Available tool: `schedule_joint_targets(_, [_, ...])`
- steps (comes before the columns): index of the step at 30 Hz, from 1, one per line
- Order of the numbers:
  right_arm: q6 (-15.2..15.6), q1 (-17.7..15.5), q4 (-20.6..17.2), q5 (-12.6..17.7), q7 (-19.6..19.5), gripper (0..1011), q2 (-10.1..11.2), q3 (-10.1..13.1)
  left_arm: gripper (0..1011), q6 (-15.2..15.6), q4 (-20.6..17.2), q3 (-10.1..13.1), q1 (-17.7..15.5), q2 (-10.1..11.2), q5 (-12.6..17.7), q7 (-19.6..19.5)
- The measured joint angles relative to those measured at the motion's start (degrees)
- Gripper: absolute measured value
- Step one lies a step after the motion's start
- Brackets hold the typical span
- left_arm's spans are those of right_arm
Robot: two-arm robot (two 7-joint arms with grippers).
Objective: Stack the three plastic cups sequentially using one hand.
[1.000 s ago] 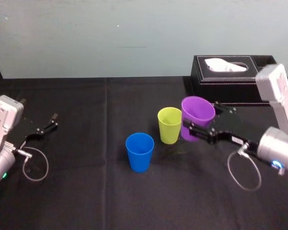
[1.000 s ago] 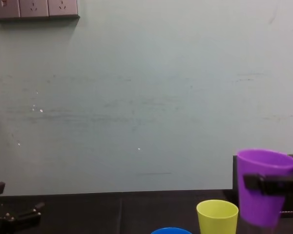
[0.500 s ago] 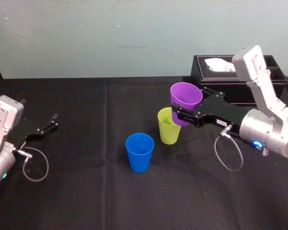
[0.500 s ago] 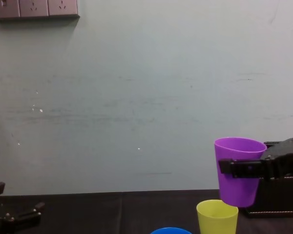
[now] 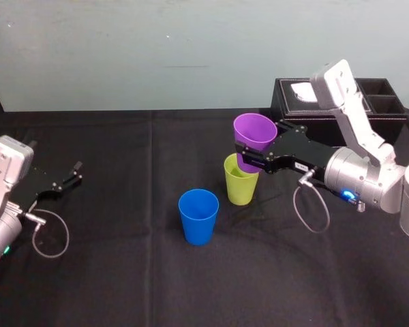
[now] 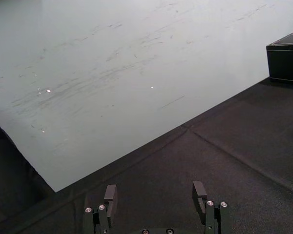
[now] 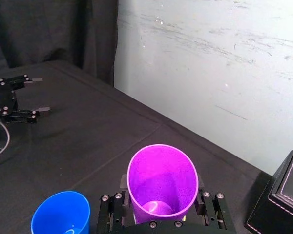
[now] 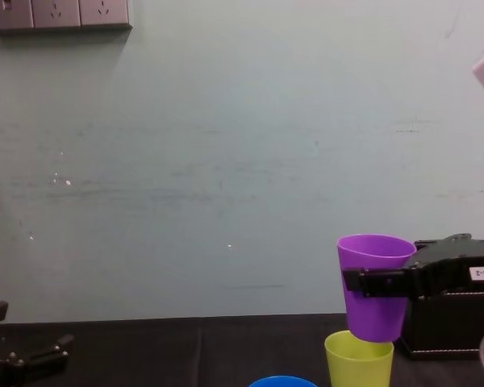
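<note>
At the middle of the surface point(image 5: 123, 272), the raised cup point(image 5: 254, 133), gripped in the right claw point(image 5: 249, 158), hangs over the mouth of the standing cup point(image 5: 240, 185). The third cup point(image 5: 198, 216) stands nearer the front edge, leftward. The tissue box point(image 5: 341, 102) occupies the back right corner.

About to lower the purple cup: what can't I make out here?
- Chest view: the lower edge cuts off the blue cup and the yellow-green cup's base.
- Head view: the purple cup, held in the right gripper's jaws, hides part of the yellow-green cup's rim; whether they touch is unclear.
- Left gripper: parked, open, far left.
</note>
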Motion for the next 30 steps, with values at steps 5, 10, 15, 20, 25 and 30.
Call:
schedule_joint_targets(5, [-0.2, 0.6, 1.3, -0.8, 0.2, 734, -0.8, -0.5, 1010, 0.0, 0.0, 0.0, 0.0, 0.0, 0.0, 0.0])
schedule_joint_targets(10, [-0.3, 1.1, 2.3, -1.4, 0.4, 734, -1.3, -0.7, 1010, 0.0, 0.0, 0.0, 0.0, 0.0, 0.0, 0.0])
schedule_joint_targets(15, [-0.4, 1.8, 3.5, -1.8, 0.8, 734, -2.0, -0.9, 1010, 0.0, 0.0, 0.0, 0.0, 0.0, 0.0, 0.0])
schedule_joint_targets(20, [-0.4, 2.2, 4.2, -2.1, 0.9, 734, -2.5, -1.0, 1010, 0.0, 0.0, 0.0, 0.0, 0.0, 0.0, 0.0])
schedule_joint_targets(25, [-0.4, 2.3, 4.6, -2.5, 1.0, 735, -2.8, -1.1, 1010, 0.0, 0.0, 0.0, 0.0, 0.0, 0.0, 0.0])
schedule_joint_targets(30, [-0.4, 2.4, 5.1, -2.7, 1.3, 735, -3.0, -1.1, 1010, 0.0, 0.0, 0.0, 0.0, 0.0, 0.0, 0.0])
